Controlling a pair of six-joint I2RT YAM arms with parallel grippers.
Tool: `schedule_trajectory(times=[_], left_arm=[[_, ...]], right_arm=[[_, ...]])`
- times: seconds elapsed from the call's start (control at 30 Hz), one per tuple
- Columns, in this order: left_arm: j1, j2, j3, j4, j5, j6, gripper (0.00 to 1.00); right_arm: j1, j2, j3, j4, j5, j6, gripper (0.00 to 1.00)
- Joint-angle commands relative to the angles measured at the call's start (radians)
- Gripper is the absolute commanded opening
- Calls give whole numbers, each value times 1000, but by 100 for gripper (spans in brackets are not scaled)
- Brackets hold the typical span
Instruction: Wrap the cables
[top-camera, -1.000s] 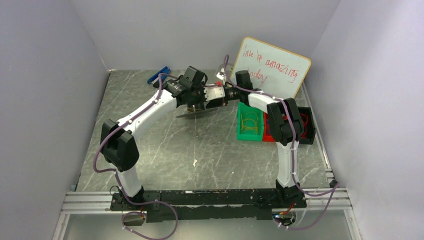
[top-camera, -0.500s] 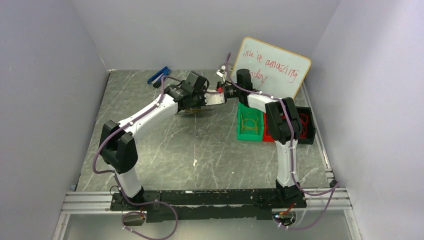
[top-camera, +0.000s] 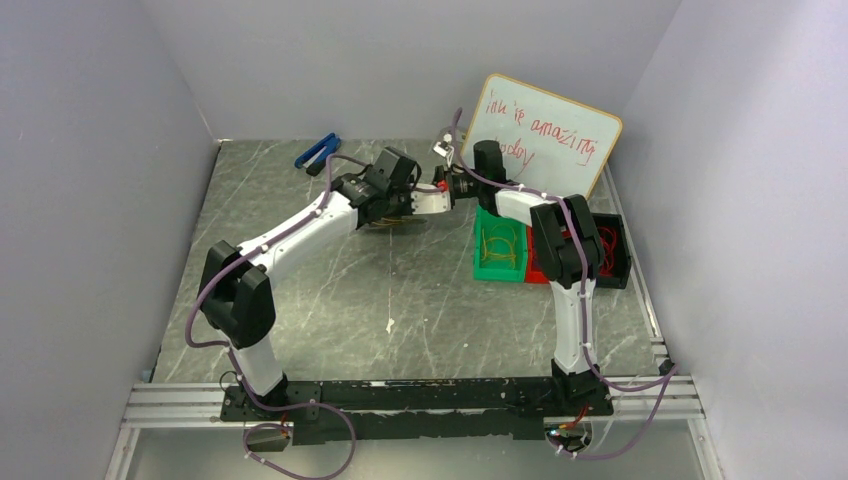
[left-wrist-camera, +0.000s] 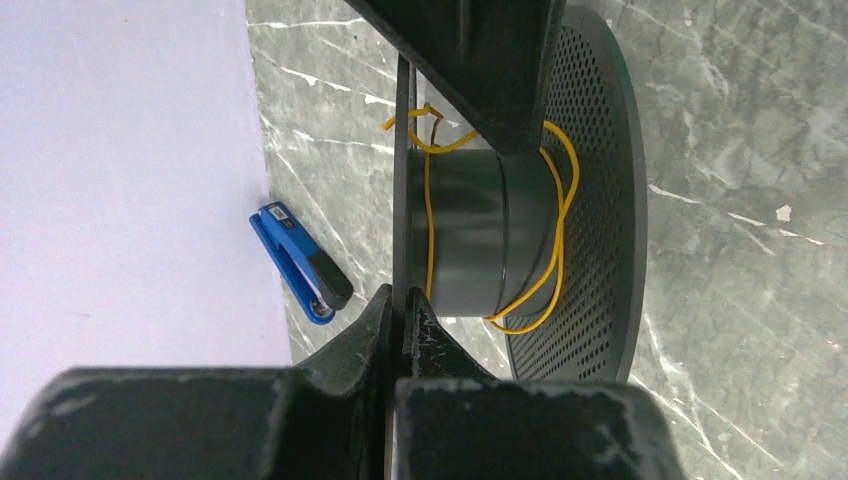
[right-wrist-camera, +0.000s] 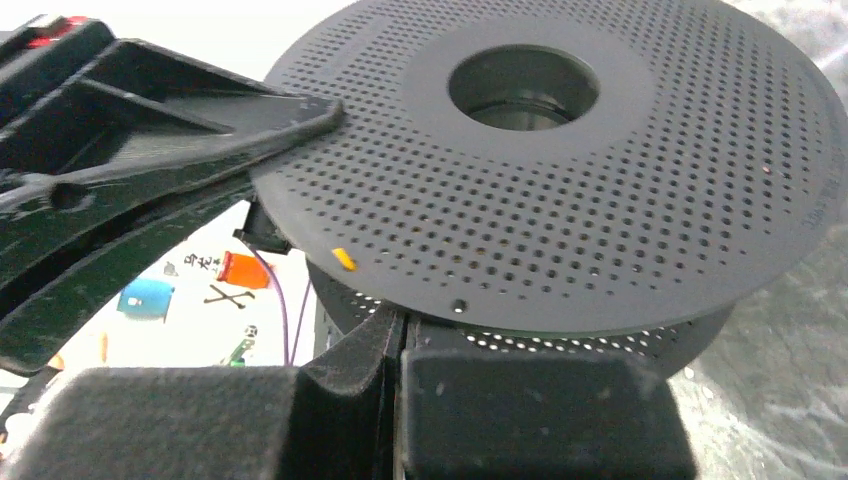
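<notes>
Over to the far middle of the table, between the blue clip and the green bin; finding the black spool caught from one side. Pinched by the left gripper, fingers pressed together on the thin edge of one flange; the right gripper closed on the yellow cable between the flanges, with no gap to be seen.

Spotting the cable on the hub: one turn hugging the core by the thin flange, another couple sagging loose toward the perforated one, a small kinked end poking up at the top; wound, then, but slackly, with most of the hub bare. Judging the job begun rather than done; probably calls for more turns, a tightening of those droopy loops, a tucking-in of the free end.

Noting more yellowish loops lying in the green bin, well apart from the spool; likely waiting their turn, though cannot tell how many. Cannot tell either whether any loose length hangs below the spool, hidden as it is by flanges and fingers; no telling from above whether the spool sits on the table or hangs just clear of it.
</notes>
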Motion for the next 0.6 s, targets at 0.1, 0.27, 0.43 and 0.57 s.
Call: schedule_trajectory(times=[0.1,0.27,0.43,0.57], left_arm=[[-17,-53,9,18,20,24,3],[-17,-51,11,11,27,19,3],[-17,-50,10,12,26,18,3],[-17,-52,3,14,24,15,3]], right_arm=[[-22,-38,22,-135,56,-151,0],[-34,-47,0,-37,45,-87,0],[-37,-50,-7,82,20,17,0],[-38,-54,-21,132,14,51,0]])
